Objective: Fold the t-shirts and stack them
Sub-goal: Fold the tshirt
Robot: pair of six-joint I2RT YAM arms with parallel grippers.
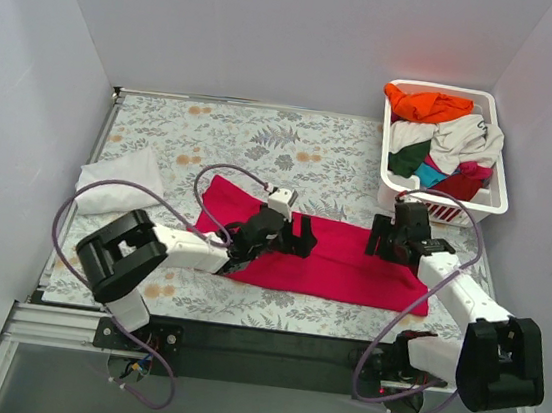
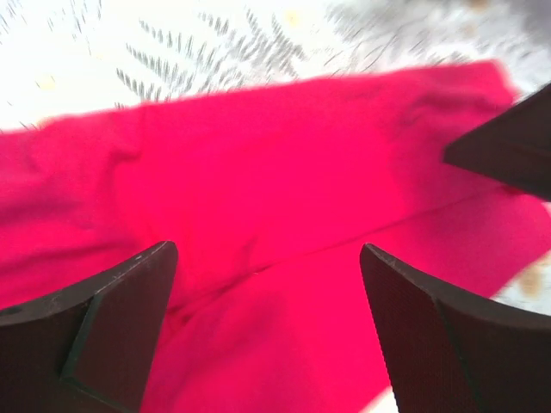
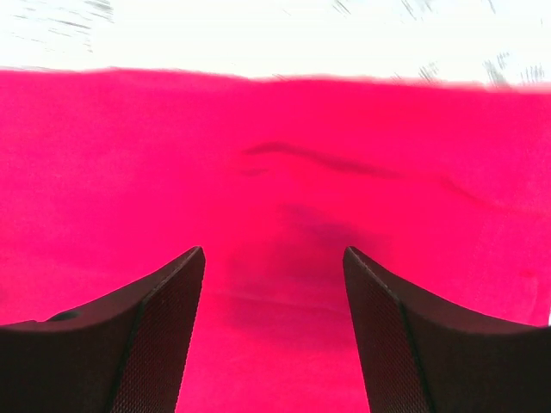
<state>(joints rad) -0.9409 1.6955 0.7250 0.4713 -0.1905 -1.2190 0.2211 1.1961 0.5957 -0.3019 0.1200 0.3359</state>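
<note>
A white slotted basket (image 1: 489, 197) stands at the far right corner of the flower-patterned bench (image 1: 263, 145). It is heaped with an orange shirt (image 1: 427, 105), an off-white one (image 1: 466, 139), and green (image 1: 406, 160) and teal (image 1: 429, 173) ones lower down. A white shirt (image 1: 117, 192) lies folded flat near the left edge of the bench, close beside the left arm. Loops of grey-purple cable (image 1: 221, 175) arch over the left arm, and another loop hangs by the right.

The crimson shirt (image 1: 350, 261) lies flat in the middle of the bench, towards the near edge. Its long axis runs left to right, with the right end slanting a little nearer the arms. A faint crease crosses it in the left wrist view (image 2: 284, 172).

The left arm reaches low across the bench to the right. The left fingers (image 1: 302, 238) are spread apart over the shirt's middle, with cloth showing between them (image 2: 267, 258). The right arm bends inward from the right. The right fingers (image 1: 384, 242) are also apart and poised at the shirt's right part, with only crimson cloth between them (image 3: 274, 258). Whether either touches the cloth I cannot tell.
</note>
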